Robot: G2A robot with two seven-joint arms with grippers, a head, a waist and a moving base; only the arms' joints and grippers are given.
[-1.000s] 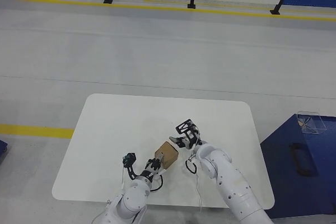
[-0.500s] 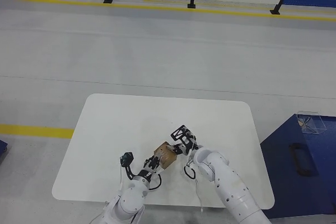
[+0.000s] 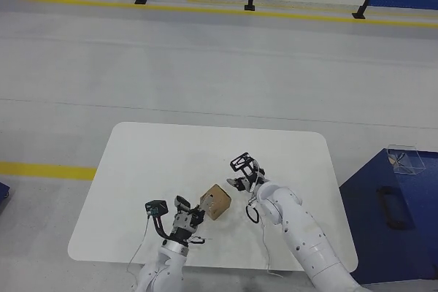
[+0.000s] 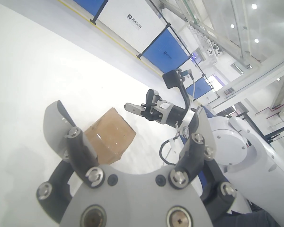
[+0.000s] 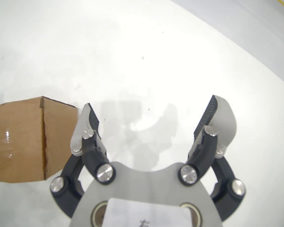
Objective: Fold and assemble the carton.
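Left gripper [image 3: 192,214] is held spread near the table's [image 3: 153,153] front edge, nothing gripped. Brown carton [image 3: 217,201] is set on the table just beyond. Right gripper [image 5: 151,102] is held spread, one finger [image 5: 85,121] just beside the carton's corner.

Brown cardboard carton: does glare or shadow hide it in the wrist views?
Left wrist view: small glints on the brown cardboard carton. Right wrist view: similar glints on its side; shadow of the right gripper falls on the white table, beside the carton.

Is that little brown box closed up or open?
Closed, as far as visible: the carton shows flat faces, no flaps sticking out; underside hidden.
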